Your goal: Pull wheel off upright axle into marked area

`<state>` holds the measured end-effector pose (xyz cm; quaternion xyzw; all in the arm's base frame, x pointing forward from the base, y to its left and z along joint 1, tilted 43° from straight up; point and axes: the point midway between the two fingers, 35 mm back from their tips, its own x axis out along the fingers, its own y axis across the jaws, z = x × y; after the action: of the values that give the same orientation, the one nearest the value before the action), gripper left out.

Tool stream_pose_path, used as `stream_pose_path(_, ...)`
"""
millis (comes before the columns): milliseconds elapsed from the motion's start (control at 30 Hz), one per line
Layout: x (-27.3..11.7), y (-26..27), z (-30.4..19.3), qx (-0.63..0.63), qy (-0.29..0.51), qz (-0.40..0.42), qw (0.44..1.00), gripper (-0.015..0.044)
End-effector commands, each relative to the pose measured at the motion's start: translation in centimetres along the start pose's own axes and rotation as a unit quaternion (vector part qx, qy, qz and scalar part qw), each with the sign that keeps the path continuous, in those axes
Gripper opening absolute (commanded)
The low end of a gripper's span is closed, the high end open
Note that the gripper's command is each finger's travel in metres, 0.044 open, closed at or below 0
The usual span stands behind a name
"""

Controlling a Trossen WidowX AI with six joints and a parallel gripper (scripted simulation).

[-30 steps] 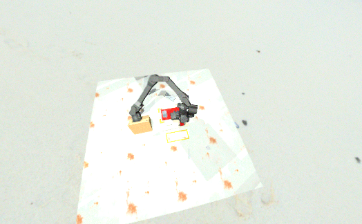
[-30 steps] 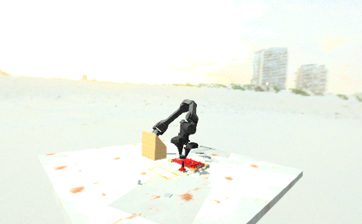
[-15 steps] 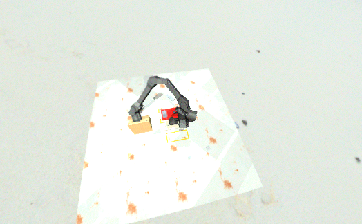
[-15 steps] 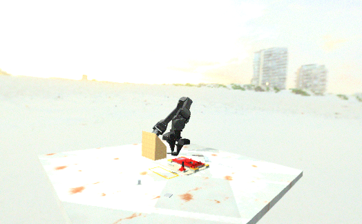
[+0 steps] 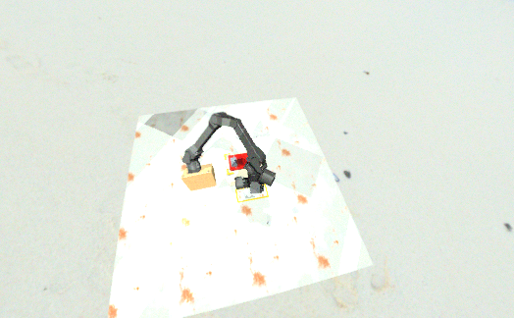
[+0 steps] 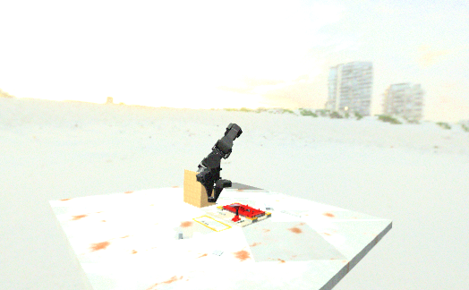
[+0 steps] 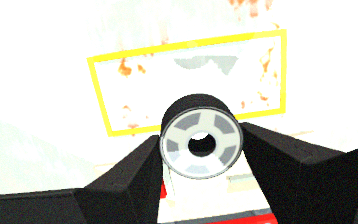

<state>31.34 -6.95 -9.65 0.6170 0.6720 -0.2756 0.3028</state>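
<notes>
The wheel (image 7: 207,119) is off its axle (image 6: 236,211) and up in the claw (image 5: 249,185) (image 6: 213,200) (image 7: 199,136), which is closed on it to a middling width, a finger against either side; the round face with its bore looks up at the wrist view. What matters now is how the wheel lies to the marked area (image 5: 253,199) (image 6: 202,227) (image 7: 185,46). In the wrist view the wheel overlaps the yellow outline's lower long edge, about at that edge's middle, with most of the area reaching beyond it toward the top of the picture. The top view agrees: the claw covers part of the outline's upper long edge, the one facing the red block (image 5: 231,167) (image 6: 245,209) (image 7: 240,220), while the lower long edge, toward the table's (image 5: 171,245) (image 6: 124,264) (image 7: 30,30) bottom edge there, shows. The area's long axis runs roughly along that bottom edge, so its short way leaves less room for error. I would judge a small shift off the red block's side, toward the bottom edge, is wanted before lowering; straight down might set the wheel across the line.
</notes>
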Motion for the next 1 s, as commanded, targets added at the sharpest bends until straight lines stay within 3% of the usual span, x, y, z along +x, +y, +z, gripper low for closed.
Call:
stream_pose_path(0,1.4,-0.2,-0.1,0.000,0.003,-0.005,1.000,0.0000)
stream_pose_path(200,2.8,-0.1,-0.1,0.000,0.003,-0.005,1.000,0.0000)
stream_pose_path(533,9.7,-0.3,-0.3,0.000,0.005,-0.005,1.000,0.0000)
stream_pose_path(667,10.2,-0.4,-0.3,0.000,0.005,-0.005,1.000,0.0000)
stream_pose_path(967,9.9,-0.4,-0.3,-0.003,0.004,-0.010,1.000,0.0236)
